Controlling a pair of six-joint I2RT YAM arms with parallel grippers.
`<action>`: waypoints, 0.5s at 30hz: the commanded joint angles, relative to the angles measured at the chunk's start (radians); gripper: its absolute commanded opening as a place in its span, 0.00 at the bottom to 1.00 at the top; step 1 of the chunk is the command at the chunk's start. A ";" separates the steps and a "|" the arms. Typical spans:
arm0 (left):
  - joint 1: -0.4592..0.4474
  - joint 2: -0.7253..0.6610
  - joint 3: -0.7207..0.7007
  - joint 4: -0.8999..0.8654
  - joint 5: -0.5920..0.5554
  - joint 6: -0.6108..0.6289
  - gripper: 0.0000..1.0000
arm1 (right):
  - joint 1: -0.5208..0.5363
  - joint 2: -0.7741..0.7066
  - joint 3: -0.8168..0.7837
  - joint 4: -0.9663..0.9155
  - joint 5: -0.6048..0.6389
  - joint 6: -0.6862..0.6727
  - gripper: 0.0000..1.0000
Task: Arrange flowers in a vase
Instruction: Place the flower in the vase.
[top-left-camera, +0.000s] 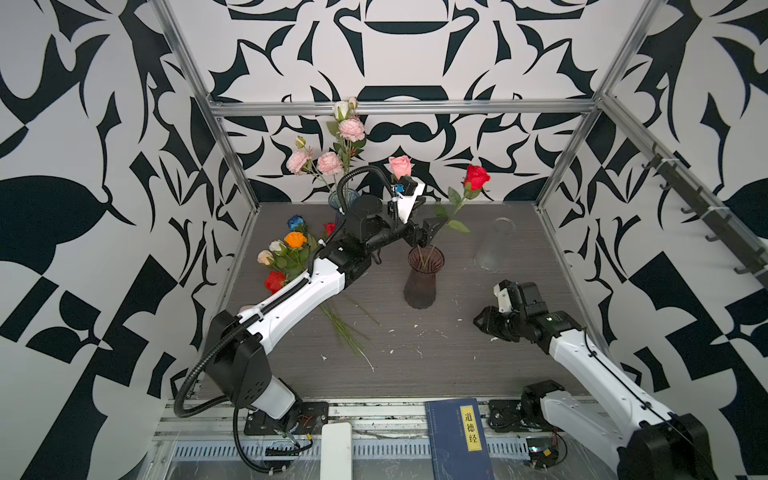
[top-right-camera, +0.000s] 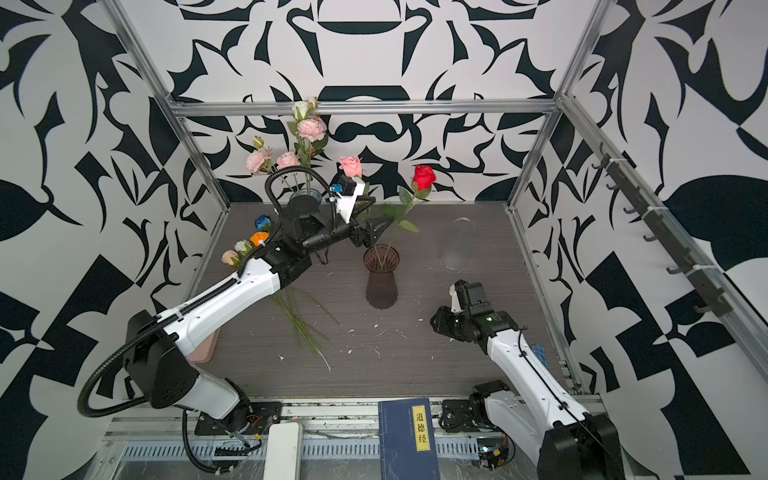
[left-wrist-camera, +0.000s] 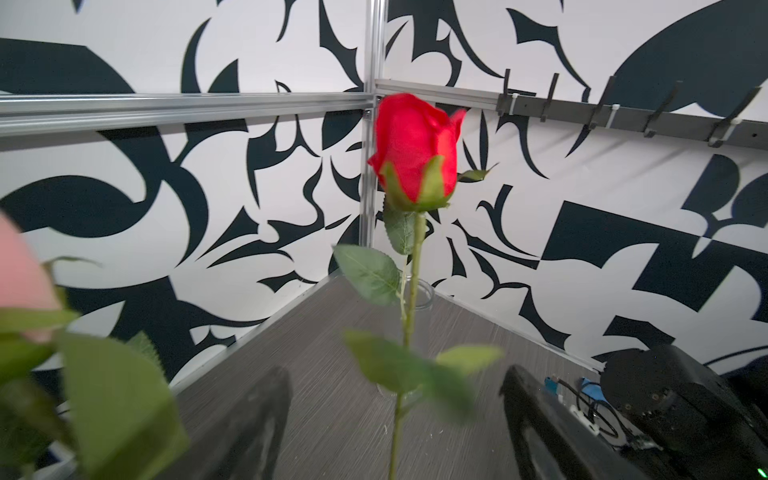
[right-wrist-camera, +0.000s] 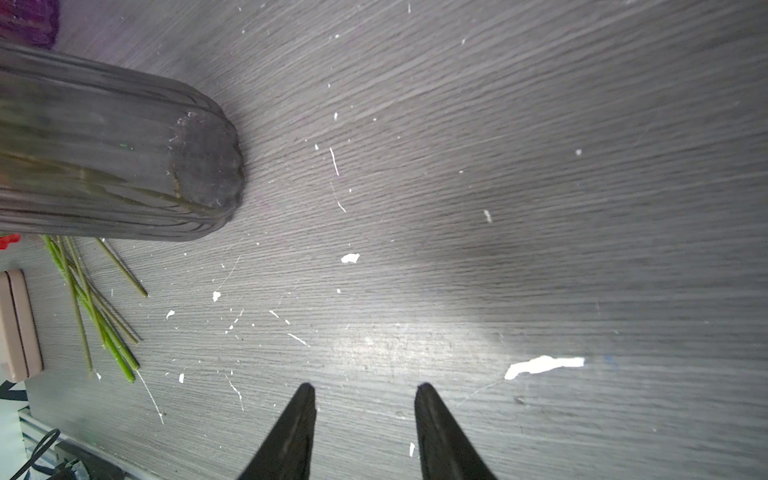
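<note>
Leaning hard toward 1 o'clock, red rose (top-left-camera: 476, 176) has its stem running down through L gripper (top-left-camera: 430, 232) and, as far as I can tell, into the vase (top-left-camera: 424, 274) near the centre of the table (top-left-camera: 457, 361). L jaws are spread wide, with the stem loose between them & no pinch. R gripper (right-wrist-camera: 365, 399) sits at 4 o'clock, tips apart, nothing in it.

Risks, imo: bloom is top-heavy on a thin stem, so w/o support it may flop over or lever out. On pull-back a leaf could snag a finger & drag the rose or rock the vase. Pink rose (top-left-camera: 401, 166), close by the L arm, could get bumped.

Vase: dark, see-through, ribbed, pinched waist, flared mouth. Petals look like cloth; stems thin & wiry. Table: grey wood-grain w/ white flecks.
</note>
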 joint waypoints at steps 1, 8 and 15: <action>0.000 -0.112 -0.027 -0.123 -0.141 -0.002 0.84 | -0.002 -0.012 0.001 0.000 -0.002 -0.013 0.44; 0.034 -0.349 -0.185 -0.370 -0.337 -0.105 0.84 | -0.003 0.013 0.004 0.009 -0.001 -0.016 0.43; 0.389 -0.463 -0.453 -0.557 -0.120 -0.367 0.66 | -0.004 0.041 0.011 0.017 -0.015 -0.020 0.44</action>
